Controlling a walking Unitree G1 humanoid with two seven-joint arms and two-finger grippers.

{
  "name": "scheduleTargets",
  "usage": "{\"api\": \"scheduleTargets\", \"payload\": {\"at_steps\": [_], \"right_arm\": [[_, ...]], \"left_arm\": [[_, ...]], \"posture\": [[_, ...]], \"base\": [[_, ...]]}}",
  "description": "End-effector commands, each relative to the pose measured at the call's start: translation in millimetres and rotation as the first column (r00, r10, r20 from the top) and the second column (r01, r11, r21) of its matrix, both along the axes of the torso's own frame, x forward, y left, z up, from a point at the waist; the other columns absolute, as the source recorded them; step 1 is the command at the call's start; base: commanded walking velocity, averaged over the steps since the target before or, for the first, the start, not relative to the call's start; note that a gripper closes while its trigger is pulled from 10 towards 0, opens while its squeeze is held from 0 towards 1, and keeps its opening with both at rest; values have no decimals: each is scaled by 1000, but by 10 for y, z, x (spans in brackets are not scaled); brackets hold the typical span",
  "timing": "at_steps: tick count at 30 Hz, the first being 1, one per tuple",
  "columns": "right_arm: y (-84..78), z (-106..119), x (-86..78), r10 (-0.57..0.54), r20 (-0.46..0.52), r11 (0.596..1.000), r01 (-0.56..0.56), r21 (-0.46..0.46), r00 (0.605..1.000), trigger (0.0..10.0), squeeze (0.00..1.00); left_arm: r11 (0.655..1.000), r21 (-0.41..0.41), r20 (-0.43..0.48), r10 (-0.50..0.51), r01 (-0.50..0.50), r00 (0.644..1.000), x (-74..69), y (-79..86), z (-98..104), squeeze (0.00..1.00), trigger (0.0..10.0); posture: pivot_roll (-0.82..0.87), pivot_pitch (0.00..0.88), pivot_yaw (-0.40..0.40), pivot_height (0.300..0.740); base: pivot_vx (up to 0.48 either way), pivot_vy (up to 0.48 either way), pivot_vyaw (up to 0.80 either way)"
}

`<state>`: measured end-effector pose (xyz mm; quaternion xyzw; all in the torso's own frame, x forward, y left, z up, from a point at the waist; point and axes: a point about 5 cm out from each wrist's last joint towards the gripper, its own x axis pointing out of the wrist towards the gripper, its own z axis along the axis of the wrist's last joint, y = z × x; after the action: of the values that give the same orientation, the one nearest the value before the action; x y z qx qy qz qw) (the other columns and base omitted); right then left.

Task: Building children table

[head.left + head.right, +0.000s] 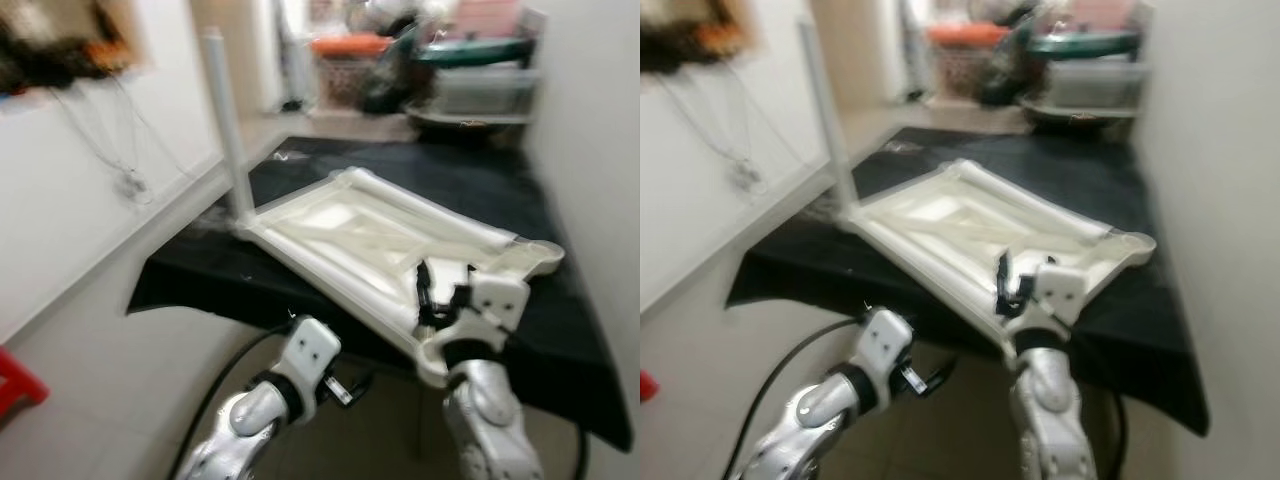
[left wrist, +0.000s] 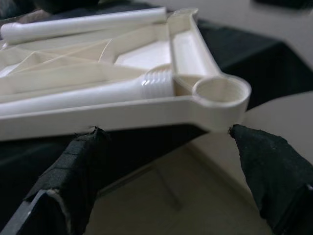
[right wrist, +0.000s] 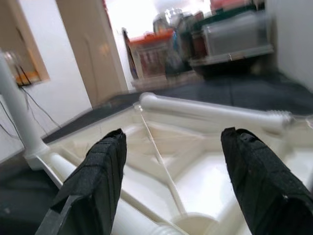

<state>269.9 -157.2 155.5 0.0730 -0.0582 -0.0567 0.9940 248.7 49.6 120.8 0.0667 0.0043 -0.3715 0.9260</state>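
A white plastic table top (image 1: 350, 235) lies upside down on a black-covered table (image 1: 470, 180). One white leg (image 1: 226, 120) stands upright in its far left corner. A loose leg (image 1: 430, 208) lies along its far edge, and another threaded leg (image 2: 98, 93) lies inside the near rim. My right gripper (image 1: 441, 293) hovers open over the near corner of the top, with nothing between its fingers (image 3: 100, 166). My left gripper (image 2: 164, 129) is open just below the table's front edge, facing an empty corner socket (image 2: 220, 90).
Shelves with boxes and bins (image 1: 470, 75) stand at the back. A white wall with hanging cables (image 1: 120, 170) runs along the left, and another wall closes the right. A red stool (image 1: 15, 385) is on the floor at the left.
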Motion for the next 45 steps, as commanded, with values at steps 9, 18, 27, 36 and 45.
{"api": "scheduleTargets", "payload": {"at_steps": [9,18,27,36,45], "right_arm": [[-87,-116,168,38,-155,996,-25,83,987,10000,0],[-66,-243,137,155,-349,967,-70,245,924,10000,0],[-93,-204,50,285,-345,888,-112,446,894,10000,0],[-57,-202,145,339,-384,849,-103,519,859,10000,0],[-5,-151,202,366,-416,852,-120,510,833,10000,0]], "left_arm": [[1000,13,-29,24,-24,999,-28,61,-47,0,10000],[1000,12,-36,28,-27,999,-58,79,-35,0,10000],[999,14,-47,33,-33,998,-67,92,-47,0,10000],[999,15,-51,35,-34,998,-83,78,-51,0,10000],[999,13,-51,36,-35,998,-87,80,-41,0,10000]], "posture": [[123,0,-30,740],[125,0,-35,740],[115,0,-26,740],[122,0,-36,740],[127,0,-43,740]], "base": [[0,0,0],[0,0,0],[0,0,0],[0,0,0],[0,0,0]]}}
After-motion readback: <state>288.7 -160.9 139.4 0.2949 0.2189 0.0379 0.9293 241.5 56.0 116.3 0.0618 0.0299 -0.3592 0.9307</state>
